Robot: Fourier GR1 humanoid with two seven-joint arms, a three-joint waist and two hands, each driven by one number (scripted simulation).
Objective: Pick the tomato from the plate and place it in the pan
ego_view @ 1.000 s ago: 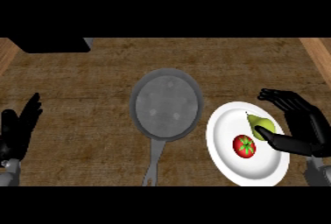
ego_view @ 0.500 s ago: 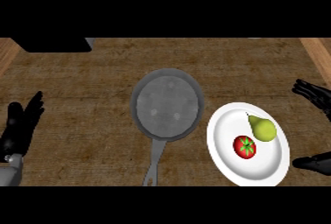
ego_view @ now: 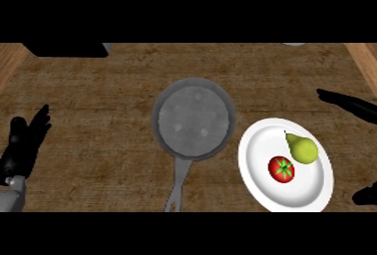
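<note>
while your right hand (ego_view: 352,105) shows only as dark straight fingers spread wide at the right edge, with its thumb tip low near the plate's lower right, it holds nothing. your left hand (ego_view: 23,142) rests open at the left edge, fingers up. the tomato (ego_view: 281,168) sits on the white plate (ego_view: 259,185), touching or just beside a yellow-green pear (ego_view: 302,149) above it. the grey pan (ego_view: 194,119) lies just left of the plate on the brown counter (ego_view: 95,89), handle toward you.
</note>
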